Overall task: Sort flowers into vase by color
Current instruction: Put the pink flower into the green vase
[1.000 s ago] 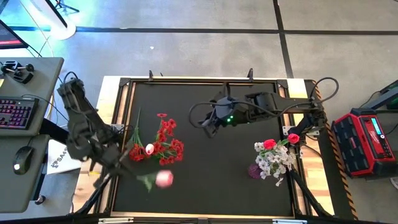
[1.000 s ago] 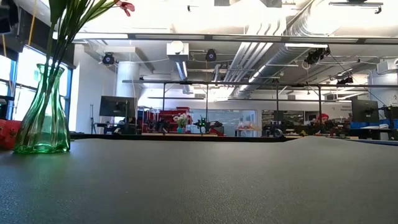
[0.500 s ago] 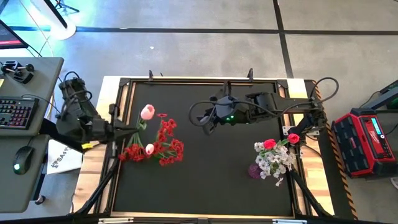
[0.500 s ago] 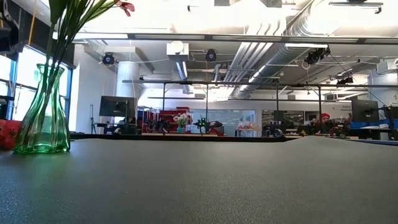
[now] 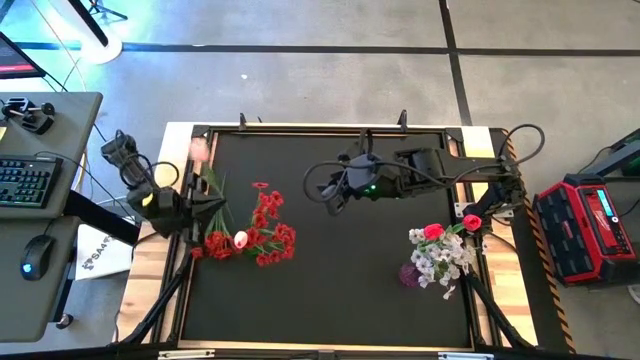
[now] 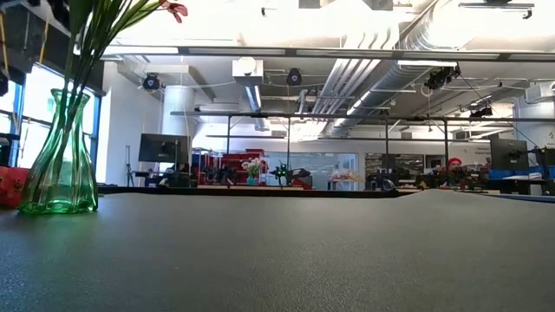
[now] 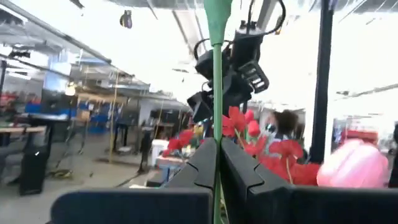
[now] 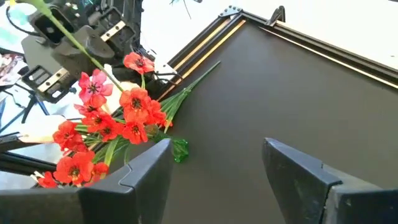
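Note:
My left gripper point(image 5: 192, 206) is at the table's left edge, shut on the green stem of a pale pink tulip point(image 5: 200, 148), whose bud is over the far-left border. Beside it, a green glass vase point(image 6: 59, 156) holds a bunch of red flowers point(image 5: 255, 228) and one pink bud point(image 5: 240, 238). My right gripper point(image 5: 333, 200) hovers open above the table's middle, nothing between its fingers point(image 8: 146, 171). A second vase point(image 5: 410, 273) at the right holds white and red-pink flowers point(image 5: 440, 250). My left gripper pinches the tulip's green stem point(image 7: 217, 127) between its two fingers. The fingers lie across the stem, which runs up past them toward the bud and shows a little below them too. The tulip is lifted clear of the table.
The black mat point(image 5: 340, 290) lies bare between the two bunches and along the near side. A wooden frame point(image 5: 330, 128) borders the table. A desk with keyboard and mouse point(image 5: 30, 200) stands left of it, a red case point(image 5: 590, 225) to the right.
My left gripper has drawn back from the near side of the red bunch toward the table's left edge and tipped upward, still shut on the stem. The pink tulip bud has swung from near the red bunch across it to the far-left border.

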